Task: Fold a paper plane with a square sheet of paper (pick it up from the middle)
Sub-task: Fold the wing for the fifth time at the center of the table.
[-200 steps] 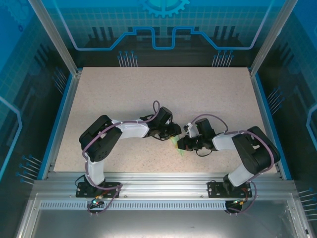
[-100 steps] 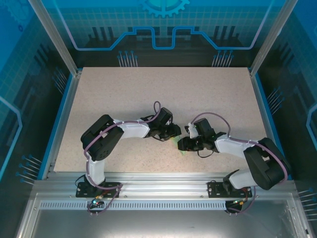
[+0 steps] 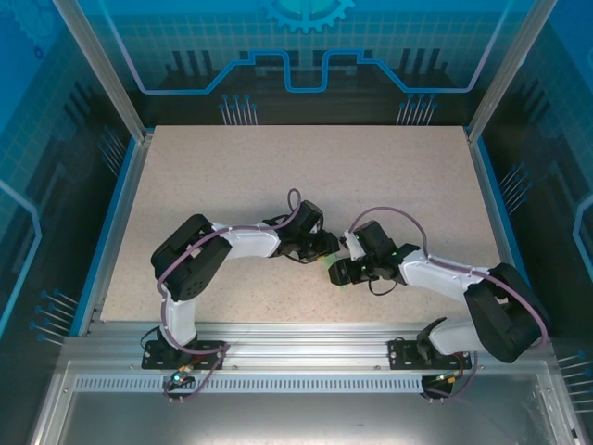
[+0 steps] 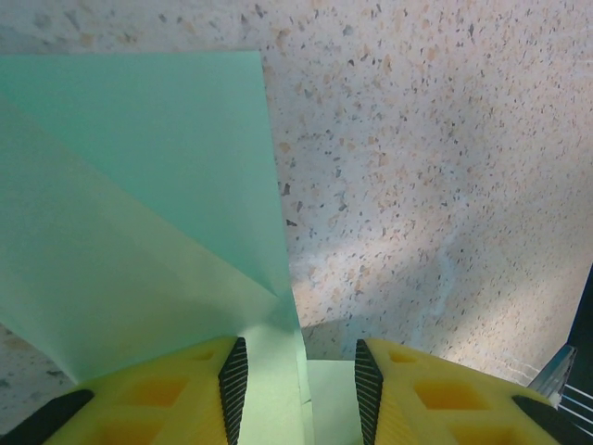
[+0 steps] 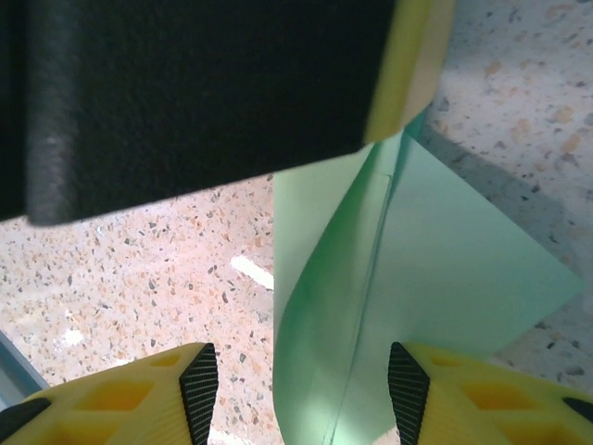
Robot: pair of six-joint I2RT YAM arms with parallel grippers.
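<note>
- Pale mint-green and thin, the sheet of paper (image 4: 139, 185) fills the left half of the left wrist view. It lies on the speckled worktop (image 4: 426, 139).
- A diagonal crease runs across it from the left edge down toward the bottom centre, with one layer folded over another. Its straight right edge drops from the top of the frame to the same spot.
- The left fingers (image 4: 148, 399), yellow with black ribbed pads, sit along the bottom edge of that view and stand parted. A strip of the paper lies in the gap between the pads, and the sheet runs on under the left-hand one (so they are not clenched on it).
- In the right wrist view the right fingers (image 5: 120, 399) are released, set wide apart at the bottom corners.
- The sheet (image 5: 445, 269) lies between them. A curled fold rises from the bottom centre toward the upper right, and a flat part spreads to the right edge and ends in a corner there.
- A dark bulk with a yellow edge, one of the left fingers (image 5: 185, 93), crosses the top of that view. The paper's upper end meets its yellow tip.
- In the top view the left fingers (image 3: 324, 247) and right fingers (image 3: 341, 272) come close together just below the centre of the frame. The paper between them is mostly hidden.
</note>
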